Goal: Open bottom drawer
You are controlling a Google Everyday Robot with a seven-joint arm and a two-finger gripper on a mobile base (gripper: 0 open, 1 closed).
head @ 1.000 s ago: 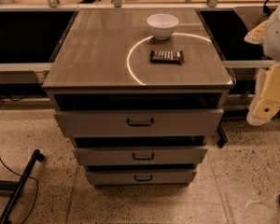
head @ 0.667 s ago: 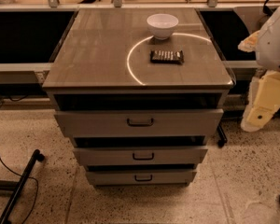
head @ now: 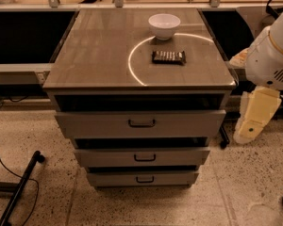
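The bottom drawer (head: 170, 177) is the lowest and narrowest of three grey fronts on the cabinet, with a small dark bar handle (head: 145, 179) at its centre. It stands out only a little, less than the middle drawer (head: 179, 156) and the top drawer (head: 188, 123) above it. My gripper (head: 253, 119), a cream-coloured piece hanging from the white arm (head: 273, 55), is to the right of the cabinet at about top-drawer height. It is apart from the cabinet and holds nothing that I can see.
On the cabinet top (head: 94, 55) stand a white bowl (head: 164, 25) and a dark flat packet (head: 169, 57). Dark open shelves flank the cabinet. A black pole and cable (head: 19, 187) lie on the speckled floor at the left.
The arm with the gripper has moved left, closer to the cabinet's right side, and a little lower. The drawers have not moved.
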